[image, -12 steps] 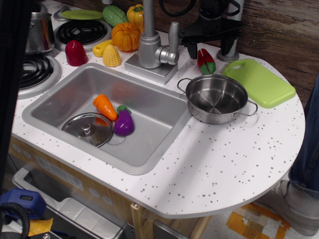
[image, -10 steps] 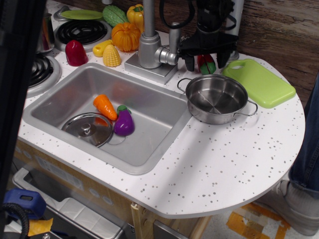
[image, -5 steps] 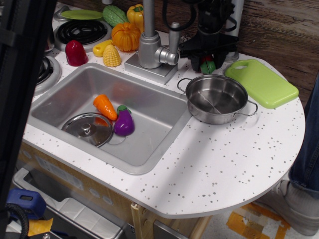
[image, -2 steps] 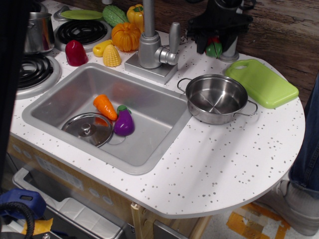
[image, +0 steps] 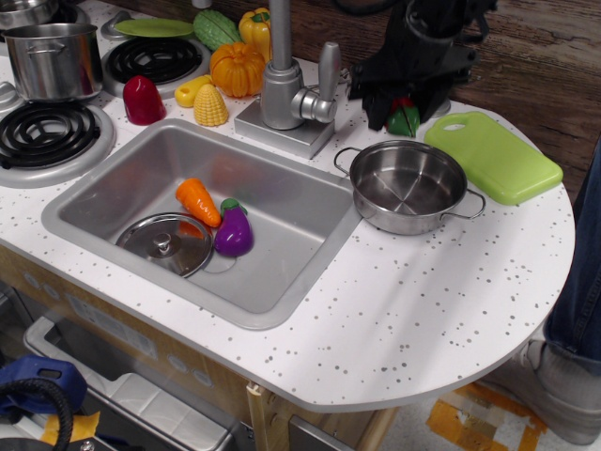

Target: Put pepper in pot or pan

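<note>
The small red and green pepper (image: 404, 117) hangs between the black fingers of my gripper (image: 404, 111), lifted above the counter just behind the far rim of the pot. The gripper is shut on it and hides most of its top. The wide shallow steel pot (image: 410, 186) with two loop handles stands empty on the white speckled counter, right of the sink.
A lime cutting board (image: 493, 155) lies right of the pot. The faucet (image: 286, 85) stands left of the gripper. The sink (image: 122, 183) holds a carrot (image: 198, 201), a purple eggplant (image: 233, 231) and a steel lid (image: 166, 243). Toy vegetables, a tall pot (image: 52, 58) and burners sit at back left.
My gripper came down on the pepper on the counter, closed on it and lifted it. Since the last frame it has moved slightly down toward the pot with the pepper.
</note>
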### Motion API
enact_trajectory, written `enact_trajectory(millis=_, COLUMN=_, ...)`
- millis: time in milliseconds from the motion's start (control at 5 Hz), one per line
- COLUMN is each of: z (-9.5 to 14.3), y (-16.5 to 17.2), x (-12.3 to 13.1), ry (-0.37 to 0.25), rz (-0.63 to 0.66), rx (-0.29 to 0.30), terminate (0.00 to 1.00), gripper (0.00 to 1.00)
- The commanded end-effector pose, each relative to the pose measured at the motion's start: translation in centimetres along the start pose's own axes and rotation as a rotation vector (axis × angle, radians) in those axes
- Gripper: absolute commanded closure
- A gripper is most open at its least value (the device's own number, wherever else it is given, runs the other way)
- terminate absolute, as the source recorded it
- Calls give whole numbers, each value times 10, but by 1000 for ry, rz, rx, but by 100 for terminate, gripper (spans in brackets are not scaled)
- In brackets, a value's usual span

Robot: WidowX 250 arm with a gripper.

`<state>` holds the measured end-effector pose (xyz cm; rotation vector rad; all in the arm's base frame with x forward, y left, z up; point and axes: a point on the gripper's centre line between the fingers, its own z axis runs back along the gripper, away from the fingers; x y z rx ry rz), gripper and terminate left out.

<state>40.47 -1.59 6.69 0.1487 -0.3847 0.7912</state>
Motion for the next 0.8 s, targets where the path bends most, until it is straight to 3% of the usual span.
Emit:
enact_trajectory(millis=0, z=29, y=-3, x=-4, ry=-34, rz=77, rx=-107, terminate=0, gripper=0)
enact_trajectory(millis=200, z=25, y=-10, x=-13, ry=-72, rz=135, rx=-169, terminate=0, gripper=0)
enact_trajectory(millis=400, z=27, y=-14, x=-15, ry=-84, rz=150, rx=-180, terminate=0, gripper=0)
enact_trajectory(millis=600, z=27, y=-14, x=-15, ry=-84, rz=150, rx=-180, terminate=100, gripper=0)
